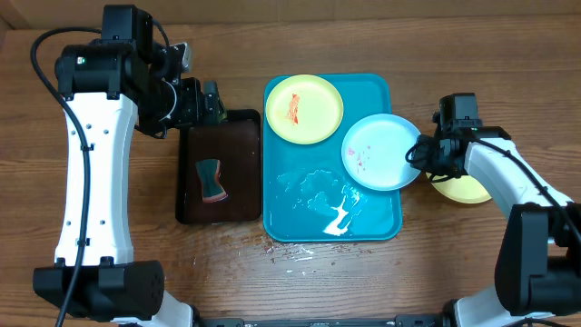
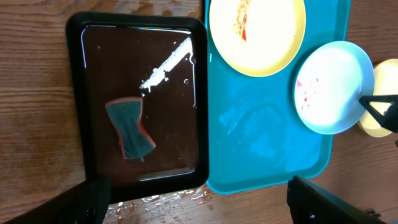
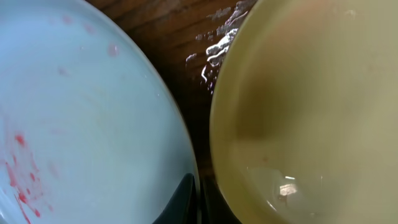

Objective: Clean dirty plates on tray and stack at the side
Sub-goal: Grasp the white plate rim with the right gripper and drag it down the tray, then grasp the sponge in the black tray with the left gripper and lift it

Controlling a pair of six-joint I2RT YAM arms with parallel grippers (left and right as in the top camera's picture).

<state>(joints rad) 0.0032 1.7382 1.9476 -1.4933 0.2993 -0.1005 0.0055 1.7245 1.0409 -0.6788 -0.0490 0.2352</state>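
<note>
**Right claw (image 1: 419,154) clamped on the rim of the pale blue-white round plate (image 1: 379,150), at the right edge of the large turquoise plastic tray (image 1: 300,213).**

The blue-white plate, flecked with red, lies half on the tray and hangs out over its right rim. The right claw is closed tight on the plate's outer edge, the side away from the tray. Just beyond the claw, a pale yellow round plate (image 1: 458,189) sits on the wooden desk (image 1: 363,36), partly under the right arm. From the wrist view its rim lies close beside the blue-white plate's, with a dark wet strip of desk between them. A second pale yellow plate (image 1: 304,109), smeared with red sauce, sits in the tray's far left corner. The left claw (image 1: 214,102) hangs wide open and empty over the far end of a black rectangular tray (image 1: 241,173). That tray holds a sponge (image 1: 211,180).
</note>
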